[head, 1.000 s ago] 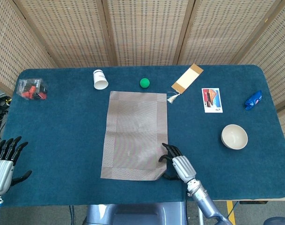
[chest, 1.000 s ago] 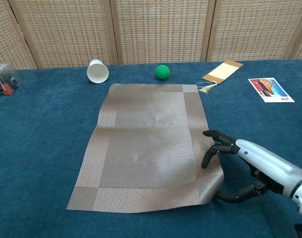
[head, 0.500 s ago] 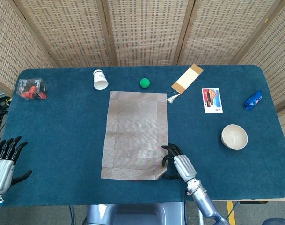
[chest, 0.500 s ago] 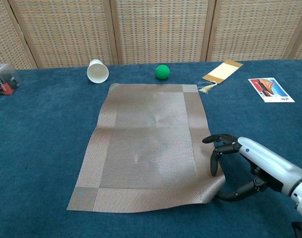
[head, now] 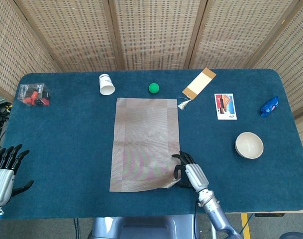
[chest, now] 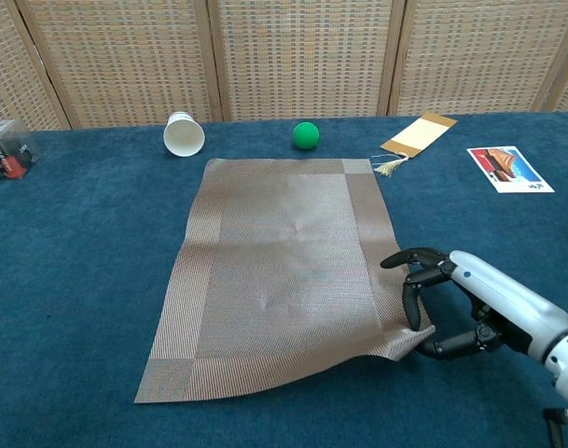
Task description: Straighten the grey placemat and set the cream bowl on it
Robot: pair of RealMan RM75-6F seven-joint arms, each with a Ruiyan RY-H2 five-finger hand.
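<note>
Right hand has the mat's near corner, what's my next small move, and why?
Probably ease that corner a little further right, then lay it flat: the right hand pinches the mat with the corner lifted, and the near edge runs slightly skewed. The bowl sits off the mat.

One grey placemat [head: 145, 143], one cream bowl [head: 249, 145], one white cup [head: 106, 84], one green ball [head: 153, 88]. One bookmark [head: 198, 82], one picture card [head: 225, 106], one blue wrapper [head: 269, 106], one clear packet [head: 33, 94]. Two hands: left hand [head: 4, 172], right hand [head: 189, 173].

We are seeing the left hand [head: 3, 172] only partly, its wrist running off the head view's bottom-left edge. The right hand [chest: 470, 303] is covering the grey placemat's [chest: 284, 271] near right corner. The cream bowl [head: 249, 145] is falling outside the chest view. The print on the picture card [head: 225, 106] is reading too small to tell.
</note>
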